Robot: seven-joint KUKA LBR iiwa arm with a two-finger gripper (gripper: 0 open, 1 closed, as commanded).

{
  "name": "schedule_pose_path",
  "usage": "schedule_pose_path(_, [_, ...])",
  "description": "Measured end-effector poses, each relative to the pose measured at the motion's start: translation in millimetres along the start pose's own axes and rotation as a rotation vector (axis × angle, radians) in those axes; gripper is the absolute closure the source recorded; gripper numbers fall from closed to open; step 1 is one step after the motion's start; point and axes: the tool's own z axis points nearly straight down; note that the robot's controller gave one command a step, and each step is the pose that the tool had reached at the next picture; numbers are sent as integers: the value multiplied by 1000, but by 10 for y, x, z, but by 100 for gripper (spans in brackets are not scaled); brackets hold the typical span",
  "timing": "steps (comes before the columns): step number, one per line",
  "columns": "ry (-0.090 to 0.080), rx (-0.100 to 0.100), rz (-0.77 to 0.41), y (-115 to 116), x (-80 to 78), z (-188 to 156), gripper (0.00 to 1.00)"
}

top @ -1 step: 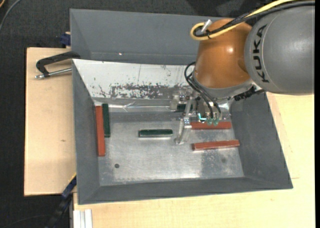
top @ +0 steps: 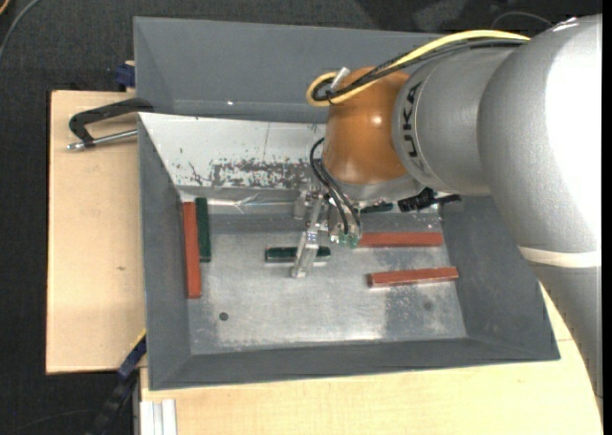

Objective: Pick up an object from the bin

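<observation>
End effector (top: 306,257), its opening not discernible, is seen at the small green bar (top: 282,254)'s right end, where the bar could be knocked aside by off-centre contact.

I see a grey bin (top: 163,328), back wall flecked with dark speckles. Red-brown bar (top: 193,261) left, red-brown pair (top: 400,240) right, dark green bar (top: 281,254) centre, second green bar (top: 204,232) left. Orange wrist cover (top: 363,137), silver arm (top: 516,108), yellow cable (top: 478,37).
</observation>
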Motion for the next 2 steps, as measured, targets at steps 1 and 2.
schedule_pose_path(1, [-6,-1,1,-6,-18,-41,100])
schedule_pose_path(2, [-18,-4,-31,20,154,-1539,100])
